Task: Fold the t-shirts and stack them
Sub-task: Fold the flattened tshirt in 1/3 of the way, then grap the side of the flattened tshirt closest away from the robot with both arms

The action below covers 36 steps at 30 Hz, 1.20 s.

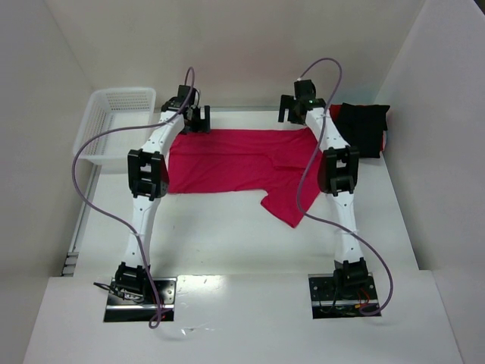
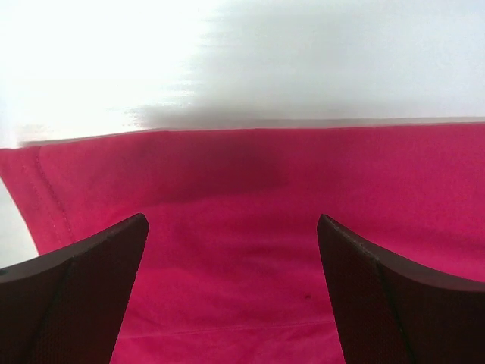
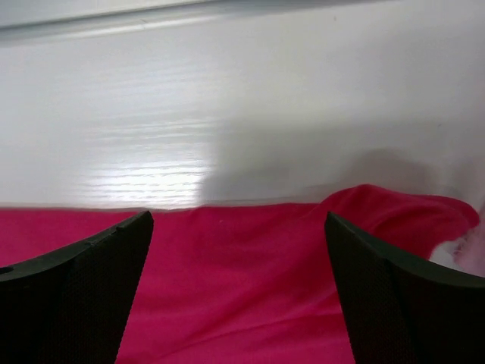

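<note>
I see the crimson shirt [image 1: 235, 163] partly folded mid-table, its far hem straight. My left gripper [image 2: 231, 250] and right gripper [image 3: 239, 258] hover over that hem, jaws wide, holding nothing. The black shirt [image 1: 364, 129] sits folded far right.

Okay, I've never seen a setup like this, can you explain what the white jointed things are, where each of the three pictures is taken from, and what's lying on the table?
The white jointed things are two robot arms bolted to the near edge of a table. The wide picture looks down from above and behind them. The other two come from cameras on the wrists, so the dark wedges are each arm's own fingers. A red t-shirt lies partly folded on the table. The left gripper and right gripper both hang open over its far edge, holding nothing. A black t-shirt sits folded at the far right, and a white basket at the far left.
</note>
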Each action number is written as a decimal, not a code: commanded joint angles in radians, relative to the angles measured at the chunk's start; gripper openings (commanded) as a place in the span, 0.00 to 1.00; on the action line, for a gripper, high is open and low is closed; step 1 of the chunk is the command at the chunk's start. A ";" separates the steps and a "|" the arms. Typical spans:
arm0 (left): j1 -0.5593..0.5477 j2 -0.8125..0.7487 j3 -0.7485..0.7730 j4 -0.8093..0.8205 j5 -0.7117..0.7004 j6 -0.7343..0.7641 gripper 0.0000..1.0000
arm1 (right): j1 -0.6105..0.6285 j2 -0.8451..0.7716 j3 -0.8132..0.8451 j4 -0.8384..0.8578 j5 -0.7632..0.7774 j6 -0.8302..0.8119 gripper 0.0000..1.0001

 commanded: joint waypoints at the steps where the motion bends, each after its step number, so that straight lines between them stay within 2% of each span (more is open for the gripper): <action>1: 0.015 -0.130 -0.008 -0.022 0.025 0.003 1.00 | 0.003 -0.223 0.015 0.023 -0.067 0.012 0.99; 5: 0.015 -0.265 -0.121 -0.003 0.048 0.023 1.00 | 0.003 -0.386 -0.109 0.032 -0.095 0.023 0.99; 7: 0.015 -0.378 -0.284 0.046 0.048 0.032 1.00 | 0.003 -0.525 -0.303 0.084 -0.083 0.041 0.99; 8: 0.015 -0.420 -0.348 0.068 0.048 0.032 1.00 | 0.003 -0.579 -0.478 0.113 -0.083 0.057 0.99; 11: 0.015 -0.560 -0.574 0.114 0.059 0.004 1.00 | 0.003 -0.769 -0.792 0.225 -0.083 0.083 0.99; 20: 0.015 -0.812 -0.985 0.168 0.084 -0.097 1.00 | 0.003 -1.049 -1.222 0.176 -0.062 0.164 0.99; 27: 0.015 -0.878 -1.114 0.159 0.059 -0.141 1.00 | 0.003 -1.138 -1.342 0.063 -0.061 0.175 0.99; 32: 0.024 -0.914 -1.180 0.149 0.050 -0.174 1.00 | 0.003 -1.159 -1.393 0.063 -0.100 0.195 0.99; 36: 0.035 -0.980 -1.257 0.149 -0.016 -0.227 1.00 | 0.003 -1.169 -1.411 0.063 -0.121 0.204 0.99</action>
